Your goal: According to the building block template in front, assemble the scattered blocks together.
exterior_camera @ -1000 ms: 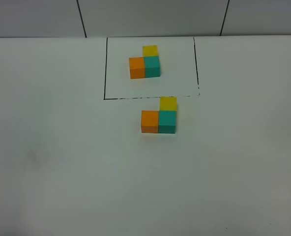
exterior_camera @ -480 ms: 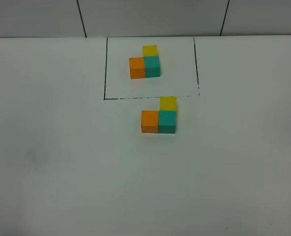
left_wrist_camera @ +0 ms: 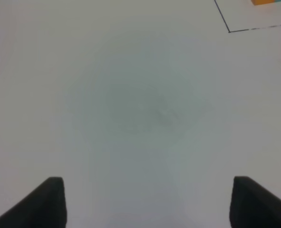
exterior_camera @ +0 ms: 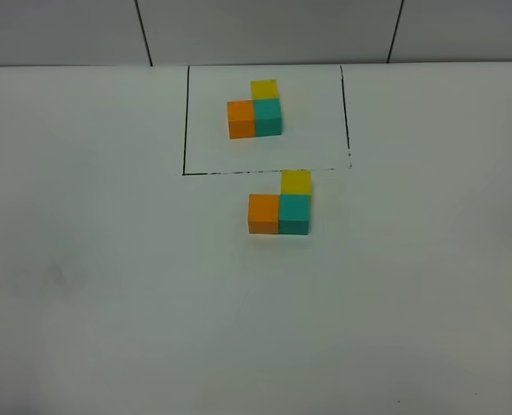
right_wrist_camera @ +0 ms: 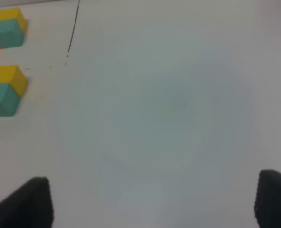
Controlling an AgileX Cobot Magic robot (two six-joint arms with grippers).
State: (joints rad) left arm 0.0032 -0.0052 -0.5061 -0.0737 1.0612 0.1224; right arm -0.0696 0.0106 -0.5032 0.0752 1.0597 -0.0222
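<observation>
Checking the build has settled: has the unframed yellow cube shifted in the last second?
No. The yellow cube sits just below the template's black outline, as before.

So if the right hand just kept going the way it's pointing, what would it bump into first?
Probably just the bare table. The right hand is open and nothing lies ahead of it; the loose blocks sit well off to one side. Depth is hard to judge.

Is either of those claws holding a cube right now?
No. The left gripper and right gripper are both open over bare table, holding nothing.
</observation>
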